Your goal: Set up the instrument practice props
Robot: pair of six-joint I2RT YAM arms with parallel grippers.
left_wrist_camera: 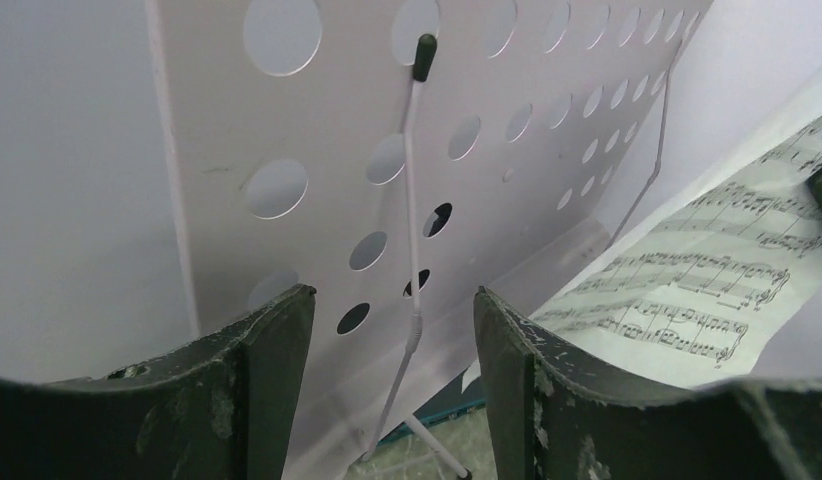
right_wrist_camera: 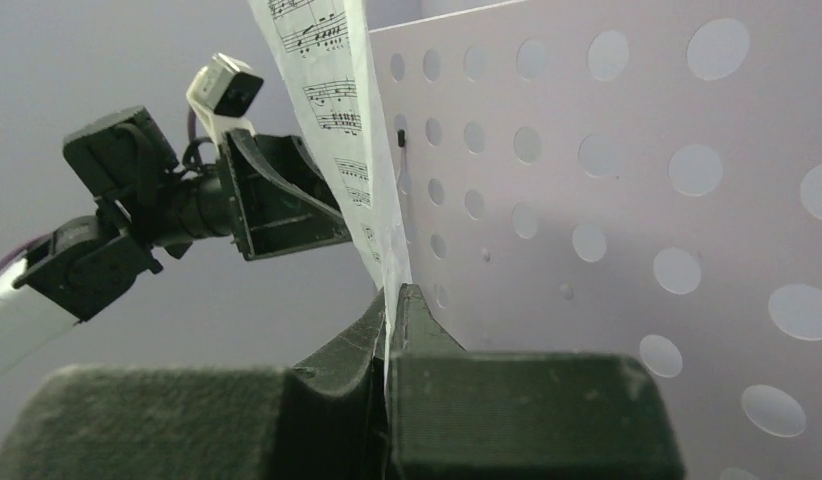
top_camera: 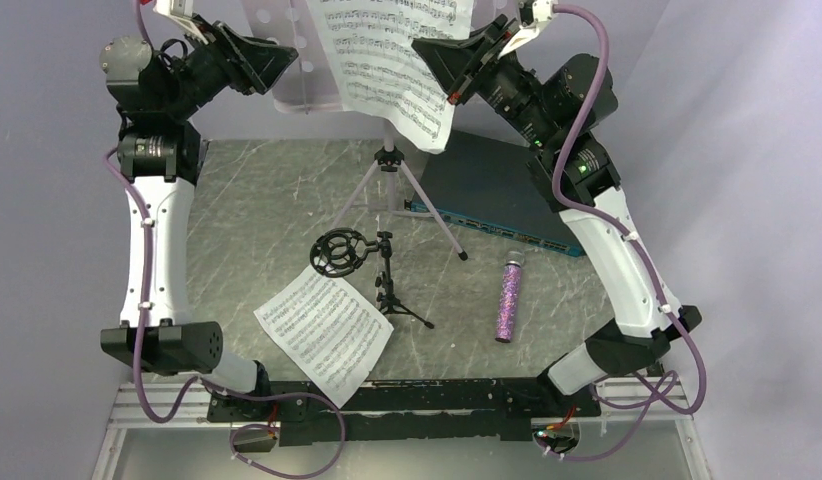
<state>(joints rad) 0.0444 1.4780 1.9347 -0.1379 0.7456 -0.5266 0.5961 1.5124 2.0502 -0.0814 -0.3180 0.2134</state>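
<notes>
The pale lilac perforated music stand (top_camera: 287,50) stands on its tripod (top_camera: 389,190) at the back centre. My right gripper (top_camera: 449,72) is shut on one white sheet-music page (top_camera: 397,65) and holds it up against the stand's front. In the right wrist view the page (right_wrist_camera: 337,110) runs edge-on out of the shut gripper (right_wrist_camera: 392,295). My left gripper (top_camera: 287,55) is open and empty by the stand's left side; its wrist view shows the stand's panel (left_wrist_camera: 337,180) between the fingers. The second page (top_camera: 323,330), the black ring-mount tripod (top_camera: 372,265) and the glittery purple microphone (top_camera: 510,298) lie on the table.
A flat dark grey-teal box (top_camera: 497,190) lies at the back right, behind the stand's right leg. The marbled grey table top (top_camera: 257,210) ends at a metal rail along the near edge, where both arm bases sit.
</notes>
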